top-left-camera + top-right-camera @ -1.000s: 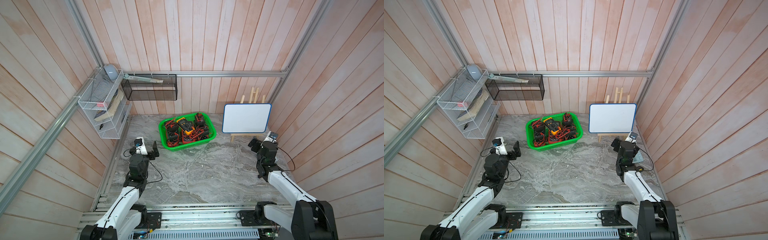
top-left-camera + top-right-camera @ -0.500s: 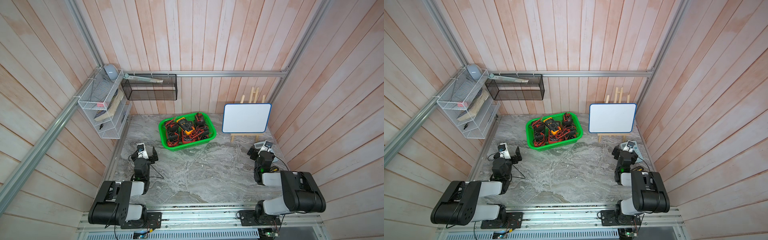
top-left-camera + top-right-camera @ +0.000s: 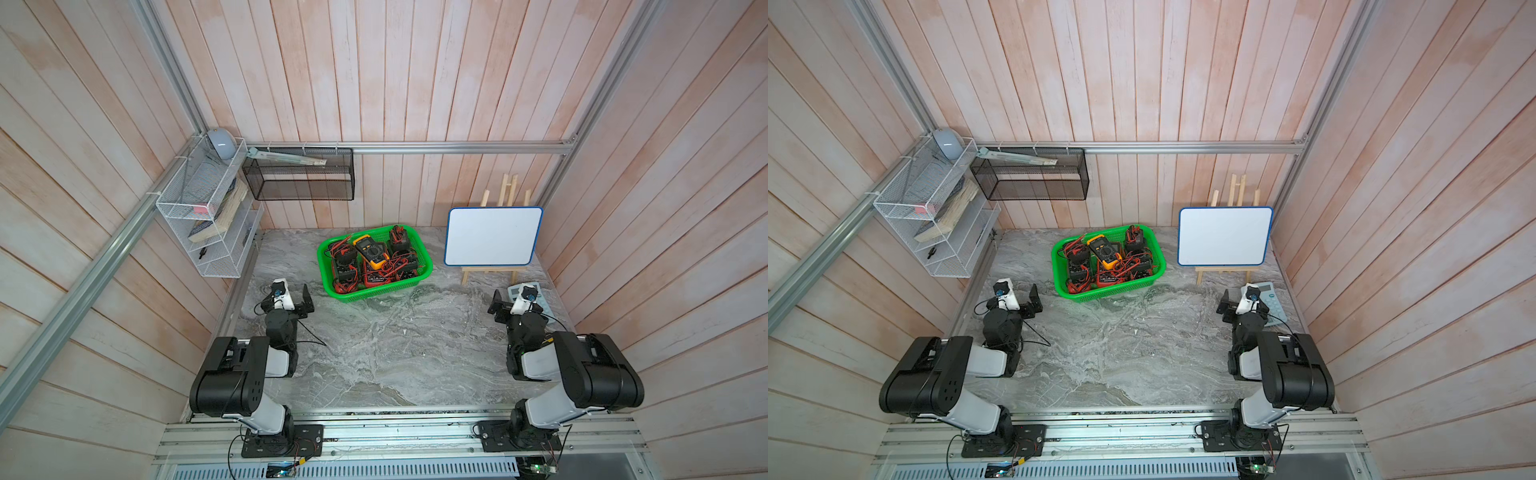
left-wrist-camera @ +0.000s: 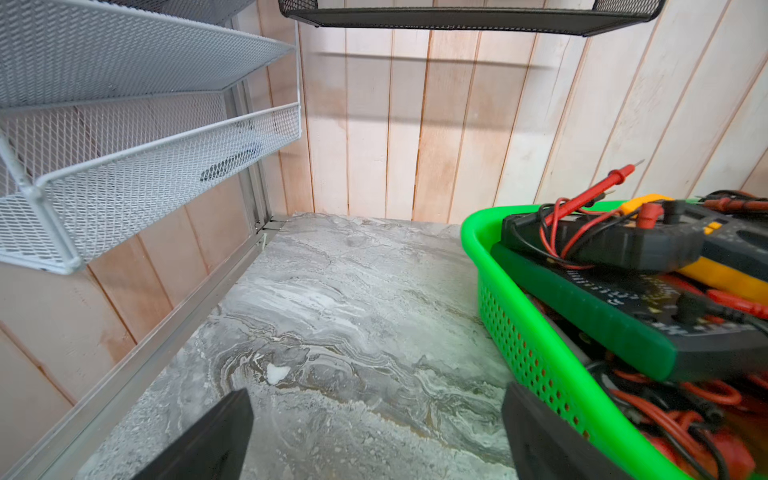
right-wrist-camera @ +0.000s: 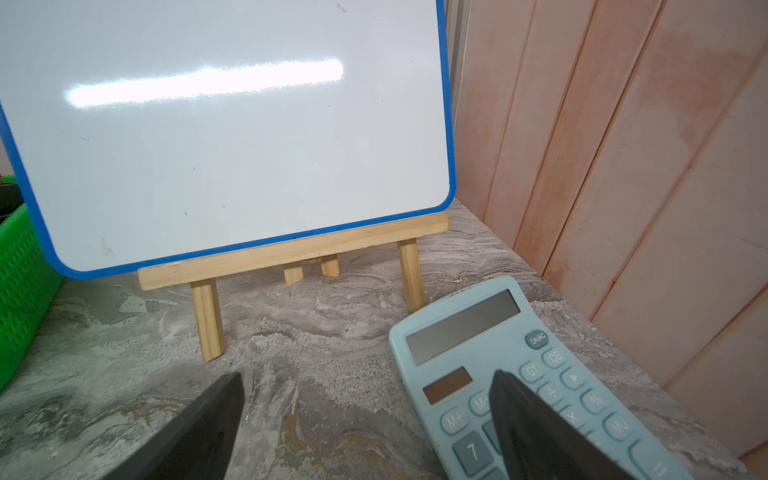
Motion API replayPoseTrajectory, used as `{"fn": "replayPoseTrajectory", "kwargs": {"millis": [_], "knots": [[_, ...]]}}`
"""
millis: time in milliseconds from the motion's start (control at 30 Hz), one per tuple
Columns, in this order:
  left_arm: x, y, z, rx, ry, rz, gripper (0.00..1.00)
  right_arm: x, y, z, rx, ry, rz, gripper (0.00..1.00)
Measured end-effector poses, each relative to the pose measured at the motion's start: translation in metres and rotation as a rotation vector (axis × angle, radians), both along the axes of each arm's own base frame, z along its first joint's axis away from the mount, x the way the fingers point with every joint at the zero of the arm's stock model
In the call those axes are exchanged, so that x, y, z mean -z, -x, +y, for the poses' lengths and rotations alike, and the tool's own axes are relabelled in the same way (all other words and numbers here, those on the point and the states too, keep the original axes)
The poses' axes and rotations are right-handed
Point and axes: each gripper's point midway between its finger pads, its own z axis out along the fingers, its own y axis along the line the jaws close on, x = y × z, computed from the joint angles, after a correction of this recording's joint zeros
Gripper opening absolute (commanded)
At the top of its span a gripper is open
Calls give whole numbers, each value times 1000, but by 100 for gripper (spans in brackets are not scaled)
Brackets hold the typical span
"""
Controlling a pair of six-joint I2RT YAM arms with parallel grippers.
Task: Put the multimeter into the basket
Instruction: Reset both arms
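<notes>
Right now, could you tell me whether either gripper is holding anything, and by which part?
Nothing is held: the left gripper and right gripper are open and empty. The multimeters lie in the basket.

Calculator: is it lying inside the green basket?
No, the calculator lies flat on the table beside the easel, outside the basket.

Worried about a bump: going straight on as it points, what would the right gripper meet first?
Likely the easel holding the whiteboard, straight ahead of the open right gripper. The calculator lies right beside it; whether it clips that first is unclear.
</notes>
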Motion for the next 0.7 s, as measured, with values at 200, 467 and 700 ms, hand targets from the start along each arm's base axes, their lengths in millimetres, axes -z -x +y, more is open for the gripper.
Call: {"fn": "replayPoseTrajectory", "kwargs": {"millis": [200, 467, 700], "knots": [[4, 0, -1, 6, 1, 15, 100, -3, 0, 0, 0, 2, -10, 98], [4, 0, -1, 8, 1, 17, 100, -4, -1, 0, -1, 2, -14, 98], [4, 0, -1, 8, 1, 16, 100, -5, -2, 1, -4, 4, -17, 98]]}}
